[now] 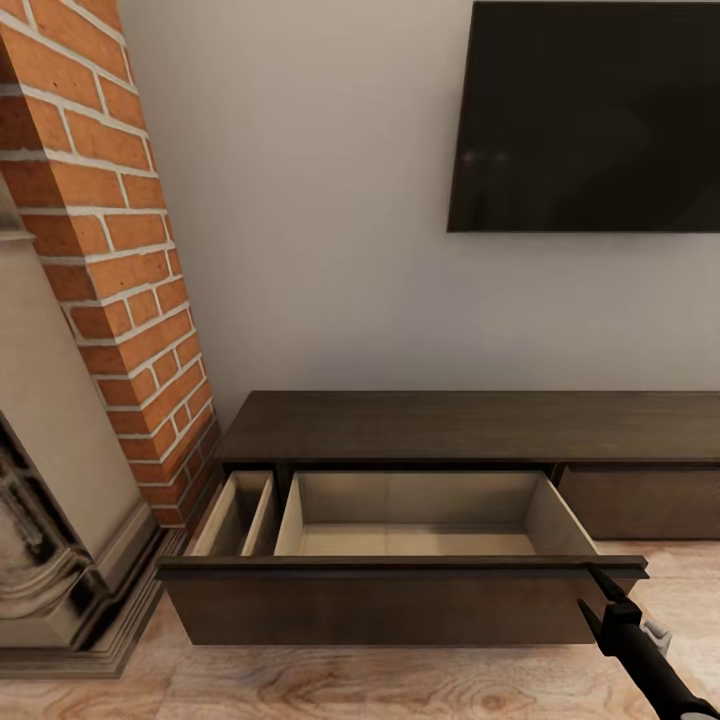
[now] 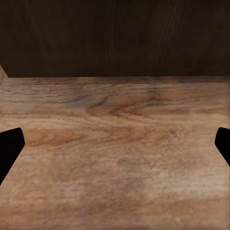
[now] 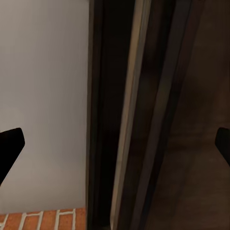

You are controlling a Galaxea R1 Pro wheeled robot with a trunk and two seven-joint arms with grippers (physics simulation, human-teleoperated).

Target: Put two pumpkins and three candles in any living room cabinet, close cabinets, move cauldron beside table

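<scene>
While the cabinet [image 1: 470, 425] drawer [image 1: 400, 590] stands open, both tools spread apart, right tool [image 1: 600, 590] at its front.

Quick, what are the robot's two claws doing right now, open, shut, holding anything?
Left gripper: open, holding nothing, over the wood floor.
Right gripper: open, holding nothing, at the front edge of the pulled-out drawer.

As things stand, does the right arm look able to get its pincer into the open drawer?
Probably yes. The right pincer sits at the right end of the drawer front of the cabinet, which is pulled out. Its large compartment lies open from above, with nothing visible inside to block entry.
</scene>
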